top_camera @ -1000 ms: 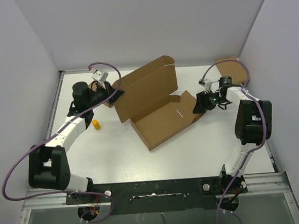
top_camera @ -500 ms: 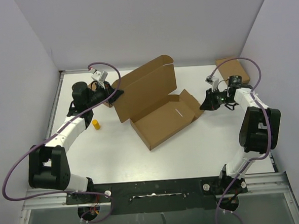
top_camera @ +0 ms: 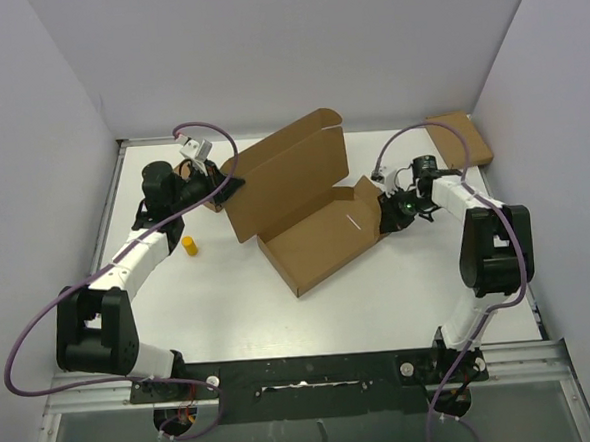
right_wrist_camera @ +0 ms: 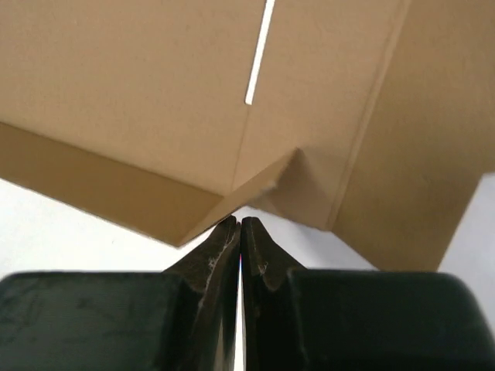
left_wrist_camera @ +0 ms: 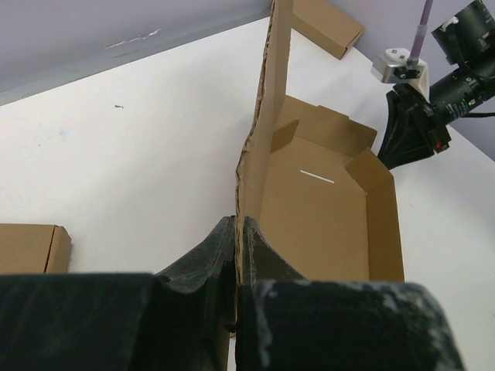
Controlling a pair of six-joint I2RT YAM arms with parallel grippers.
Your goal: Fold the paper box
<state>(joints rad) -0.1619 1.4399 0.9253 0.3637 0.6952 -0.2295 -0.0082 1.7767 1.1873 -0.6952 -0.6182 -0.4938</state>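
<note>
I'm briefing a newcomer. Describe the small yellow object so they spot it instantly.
On the white table's left half, between the left arm and the large open brown corrugated-cardboard box, sits a small yellow cylinder. It alone is brightly coloured; the other loose things are brown cardboard.

There's the white flat tabletop (top_camera: 380,296), carrying everything. In the middle sits the big plain brown corrugated-cardboard paper box (top_camera: 322,244), its tray flat on the surface and its lid standing up along the far-left side. To its left, apart from it, stands a small yellow cylinder (top_camera: 189,245). In the far right corner lies a flat brown cardboard box (top_camera: 460,139). At the far left is a second small brown cardboard box (left_wrist_camera: 27,247), mostly hidden from above, seemingly lying flat.
</note>
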